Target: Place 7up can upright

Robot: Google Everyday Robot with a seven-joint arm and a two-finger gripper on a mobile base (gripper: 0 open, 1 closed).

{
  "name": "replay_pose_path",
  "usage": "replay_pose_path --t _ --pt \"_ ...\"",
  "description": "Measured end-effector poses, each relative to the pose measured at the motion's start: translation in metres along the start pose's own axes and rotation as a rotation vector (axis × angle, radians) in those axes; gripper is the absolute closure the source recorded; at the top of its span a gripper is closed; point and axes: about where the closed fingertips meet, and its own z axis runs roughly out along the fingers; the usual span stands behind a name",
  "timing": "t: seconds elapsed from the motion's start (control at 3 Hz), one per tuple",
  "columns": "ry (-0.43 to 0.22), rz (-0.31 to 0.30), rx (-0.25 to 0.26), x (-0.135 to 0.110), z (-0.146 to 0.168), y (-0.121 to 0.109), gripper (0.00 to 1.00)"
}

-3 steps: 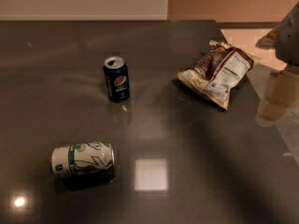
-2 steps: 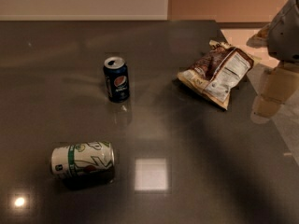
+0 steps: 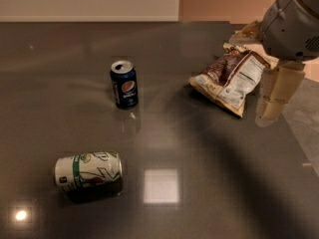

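Observation:
The 7up can (image 3: pixel 88 170) lies on its side on the dark table (image 3: pixel 199 183) at the front left; it is white with green markings and its silver top faces right. My gripper (image 3: pixel 269 114) hangs at the right edge of the view, above the table's right side and just right of the chip bag, far from the can. It holds nothing that I can see.
A dark blue Pepsi can (image 3: pixel 124 84) stands upright behind the 7up can, toward the middle. A brown and white chip bag (image 3: pixel 230 79) lies at the back right. The table's right edge (image 3: pixel 299 148) runs just below my gripper.
My arm has moved a little left, further into view toward the chip bag. The cans and the bag have not moved.

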Motion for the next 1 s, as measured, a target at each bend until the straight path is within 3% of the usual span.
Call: replay_pose_path --t 0.33,1.0 --pt "-0.065 -0.19 -0.036 -0.028 0.005 0.003 0.0" --pt "-0.109 -0.599 -0.131 -0.073 0.046 0.012 0.0"
